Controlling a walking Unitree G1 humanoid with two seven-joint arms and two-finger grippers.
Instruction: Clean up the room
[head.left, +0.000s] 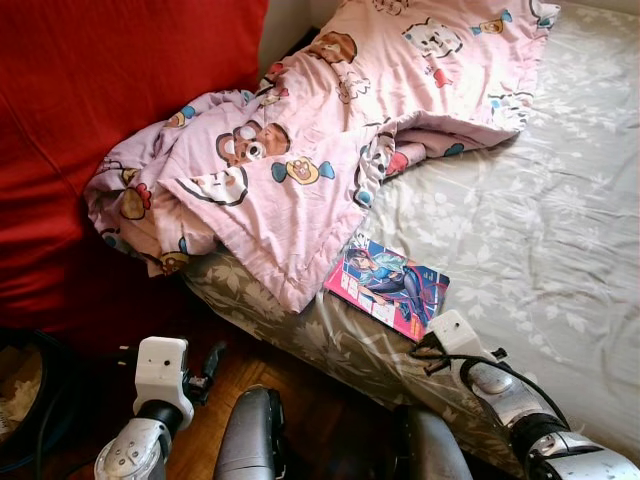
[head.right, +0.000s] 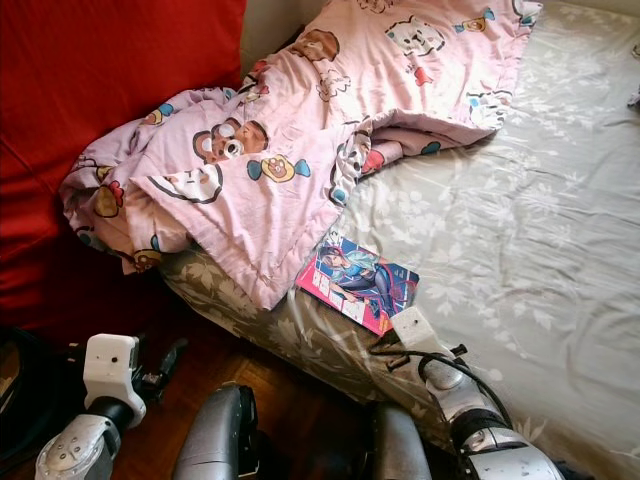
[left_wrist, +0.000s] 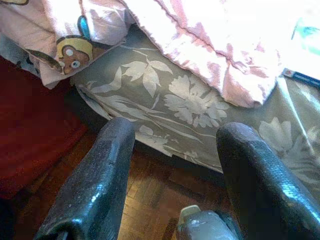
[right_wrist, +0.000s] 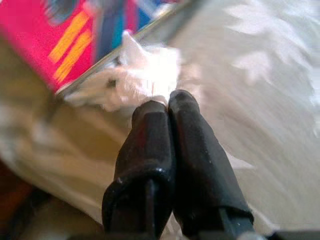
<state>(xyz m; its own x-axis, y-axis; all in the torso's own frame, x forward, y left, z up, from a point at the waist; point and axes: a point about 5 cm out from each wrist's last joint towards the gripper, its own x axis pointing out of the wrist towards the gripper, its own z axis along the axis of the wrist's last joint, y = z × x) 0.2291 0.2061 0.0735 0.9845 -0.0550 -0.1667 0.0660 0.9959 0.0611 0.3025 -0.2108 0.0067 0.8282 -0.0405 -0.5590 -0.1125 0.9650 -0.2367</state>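
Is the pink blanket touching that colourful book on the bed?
Touching. In the left eye view the pink blanket's side edge lies against the left edge of the book, with no bare sheet between them.

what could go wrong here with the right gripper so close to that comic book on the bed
1. The right gripper has its fingers shut at the book's edge, so it may push the book rather than pick it up.
2. The book lies near the bed's edge above the wooden floor; a nudge might slide it off.
3. The pink blanket lies at the book's far corner and could snag.
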